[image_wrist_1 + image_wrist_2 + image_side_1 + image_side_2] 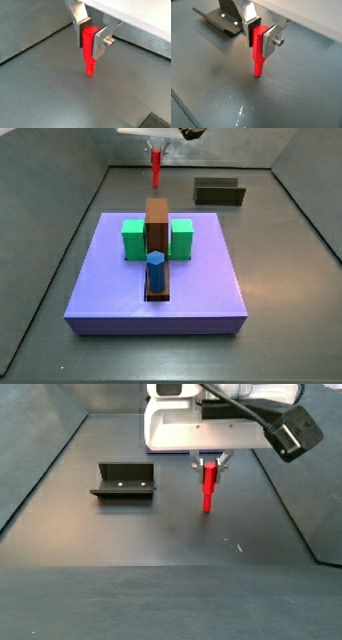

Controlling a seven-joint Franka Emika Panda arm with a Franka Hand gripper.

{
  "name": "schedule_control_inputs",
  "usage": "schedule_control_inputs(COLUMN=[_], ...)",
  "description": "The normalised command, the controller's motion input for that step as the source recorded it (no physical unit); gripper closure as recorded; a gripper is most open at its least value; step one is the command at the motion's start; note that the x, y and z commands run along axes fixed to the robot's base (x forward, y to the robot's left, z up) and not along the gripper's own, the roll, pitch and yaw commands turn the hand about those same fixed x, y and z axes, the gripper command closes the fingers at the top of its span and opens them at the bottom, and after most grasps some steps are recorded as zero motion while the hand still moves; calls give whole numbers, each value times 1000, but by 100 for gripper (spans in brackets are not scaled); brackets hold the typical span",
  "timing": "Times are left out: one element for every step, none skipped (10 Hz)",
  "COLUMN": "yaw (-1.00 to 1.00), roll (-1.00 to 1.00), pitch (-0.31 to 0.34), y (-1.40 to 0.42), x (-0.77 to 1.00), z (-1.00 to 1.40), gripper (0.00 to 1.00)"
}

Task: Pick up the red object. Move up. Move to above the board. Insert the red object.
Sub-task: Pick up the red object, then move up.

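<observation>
While I hold the thin bright red stick [258, 54] upright, gripper [262, 36] clamped on its top, above floor, fixture [124, 482] well apart

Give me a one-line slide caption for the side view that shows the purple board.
The hand holds the red object upright in the air beyond the board.

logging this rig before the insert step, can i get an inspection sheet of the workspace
surface: dark grey floor, glossy, no spills seen
job's things: red peg held upright, clear of the floor; lavender board carries a brown bar, green blocks and a blue hexagonal peg
clutter: nothing seen
end effector: end effector shut on the red peg's top, above bare floor, not over the board
cables: black cable along the robot arm
surroundings: dark fixture on the floor; grey walls around
</observation>
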Motion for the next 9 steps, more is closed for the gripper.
schedule_control_inputs(yaw=[0, 0, 0, 0, 0, 0, 0, 0, 0], roll=[0, 0, 0, 0, 0, 0, 0, 0, 0], pitch=[0, 0, 0, 0, 0, 0, 0, 0, 0], y=[0, 0, 0, 0, 0, 0, 0, 0, 0], x=[0, 0, 0, 0, 0, 0, 0, 0, 0], z=[0, 0, 0, 0, 0, 0, 0, 0, 833], gripper=[100, 100, 100, 100, 100, 100, 100, 100, 100])
